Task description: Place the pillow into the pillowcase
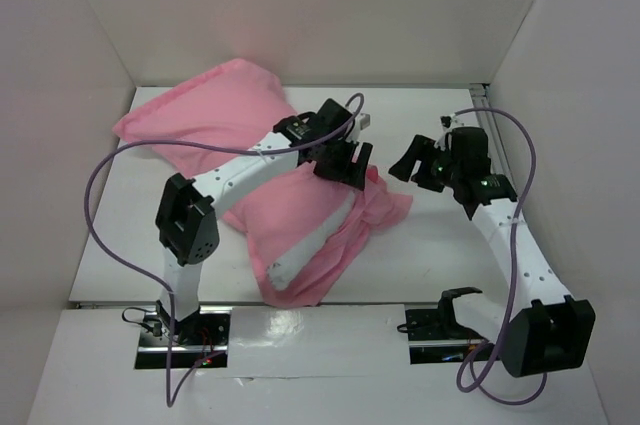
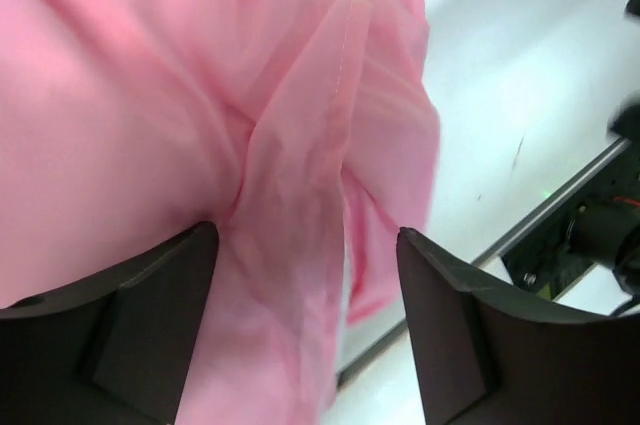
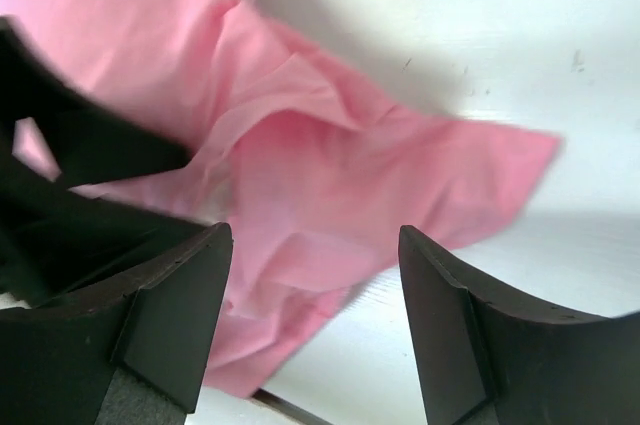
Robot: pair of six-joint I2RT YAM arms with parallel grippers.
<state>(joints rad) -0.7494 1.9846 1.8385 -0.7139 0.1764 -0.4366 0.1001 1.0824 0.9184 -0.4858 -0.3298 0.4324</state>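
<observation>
Pink pillowcase [image 1: 215, 110] sprawled diagonally from far left toward centre of white table [image 1: 430, 245], bulging. Plump white pillow [image 1: 290, 265] mostly hidden inside, only pale edge peeking out at near opening. Left gripper [image 1: 348, 160] poised over loose pink hem, jaws spread wide, clamping nothing. Right gripper [image 1: 415, 160] near cloth's right corner, over bare table — jaws apart, empty.

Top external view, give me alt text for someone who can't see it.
A pink pillowcase lies bulging diagonally across a white table, with a sliver of the white pillow showing at its near opening. The left gripper hangs open over the case's loose right-hand edge. The right gripper is open above the table beside it.
</observation>
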